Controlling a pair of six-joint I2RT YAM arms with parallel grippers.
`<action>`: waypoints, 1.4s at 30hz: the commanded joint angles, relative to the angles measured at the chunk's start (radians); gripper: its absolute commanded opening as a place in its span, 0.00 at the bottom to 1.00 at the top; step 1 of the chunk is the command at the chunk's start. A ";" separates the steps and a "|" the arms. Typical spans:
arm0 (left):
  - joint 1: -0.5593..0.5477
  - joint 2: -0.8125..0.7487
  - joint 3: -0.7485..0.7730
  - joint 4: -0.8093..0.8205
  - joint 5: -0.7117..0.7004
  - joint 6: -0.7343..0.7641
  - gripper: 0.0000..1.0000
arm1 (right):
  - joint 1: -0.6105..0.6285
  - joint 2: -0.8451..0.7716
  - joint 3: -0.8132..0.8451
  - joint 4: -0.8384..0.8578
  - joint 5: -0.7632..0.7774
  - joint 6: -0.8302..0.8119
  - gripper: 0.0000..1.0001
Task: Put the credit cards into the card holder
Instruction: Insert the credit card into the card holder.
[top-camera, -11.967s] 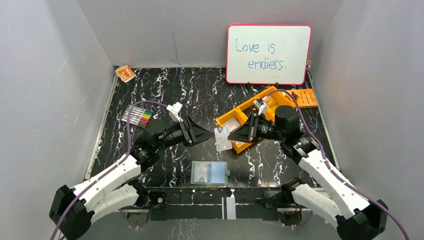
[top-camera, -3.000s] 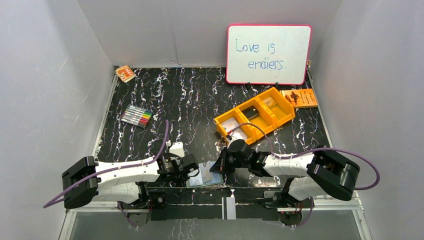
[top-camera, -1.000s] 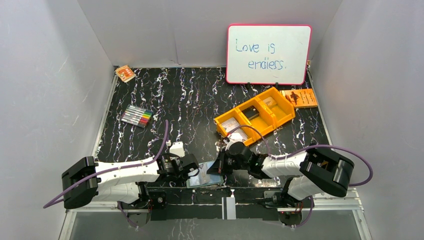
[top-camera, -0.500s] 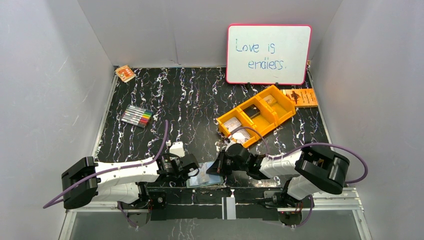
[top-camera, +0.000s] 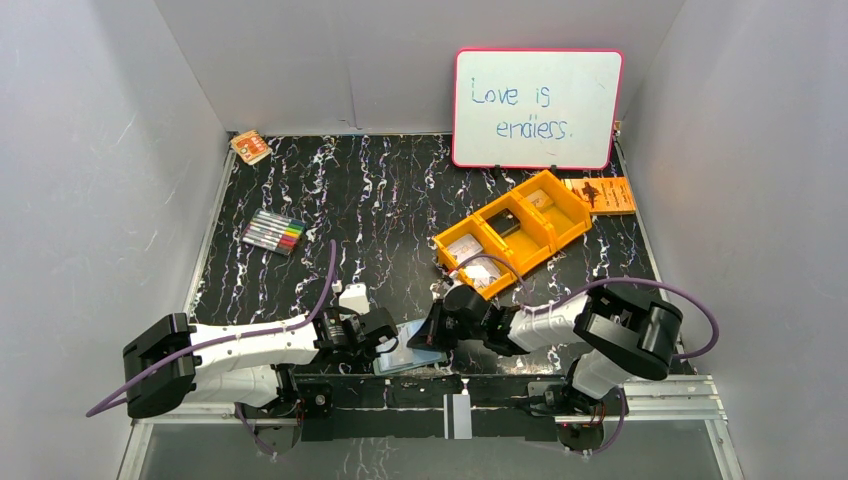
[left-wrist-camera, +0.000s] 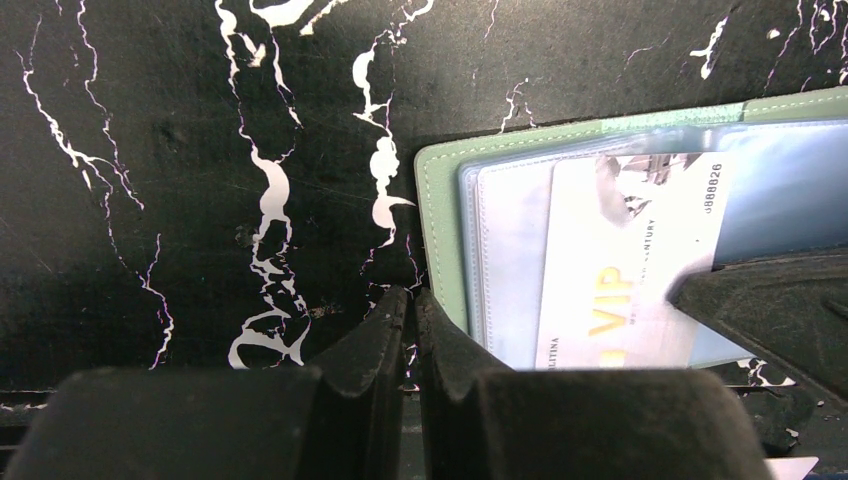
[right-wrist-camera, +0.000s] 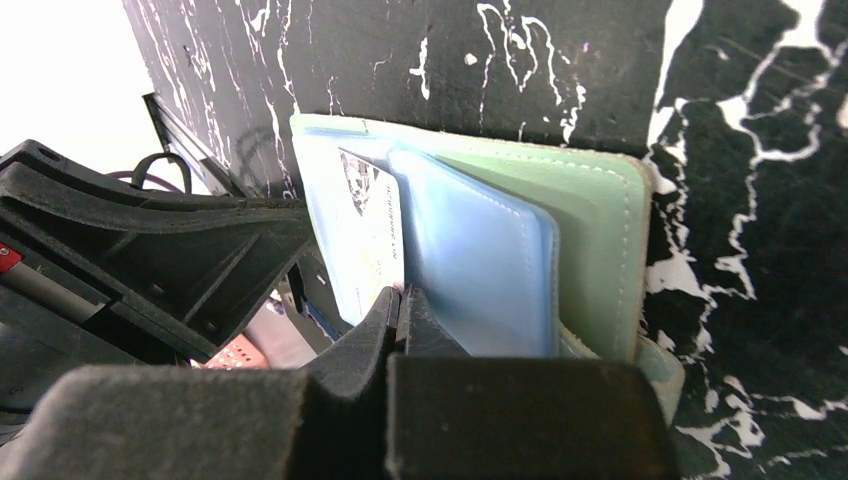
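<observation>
The right end effector (right-wrist-camera: 400, 300) is pressed together, tips on the credit card (right-wrist-camera: 365, 230) half-seated in the card holder (right-wrist-camera: 590, 220) just ahead. I'd push flat along the sleeve. The left end effector (left-wrist-camera: 412, 300), also pressed together, should pin the near corner.

We saw the small sage-green folding card holder (top-camera: 400, 360) lying open and flat at the near edge of the black marbled table (top-camera: 380, 190). Its grey-blue pocketed inside faced up, with one blue leaf raised. A pale grey-white credit card (left-wrist-camera: 620, 260) with gold "VIP" lettering lay across the left-hand pockets, and we could not tell how far in it sat. More pale cards (top-camera: 465, 248) rested in the nearest end compartment of the orange plastic tray (top-camera: 548, 222), apart from the holder.
</observation>
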 joint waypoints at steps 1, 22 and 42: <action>0.002 0.036 -0.043 0.033 0.035 -0.011 0.06 | 0.014 0.034 0.044 -0.041 0.004 -0.039 0.00; 0.004 0.033 -0.043 0.030 0.015 -0.024 0.06 | 0.025 0.072 0.170 -0.122 -0.077 -0.197 0.00; 0.005 -0.008 -0.012 -0.043 -0.035 -0.027 0.10 | 0.024 -0.121 0.238 -0.354 0.119 -0.245 0.52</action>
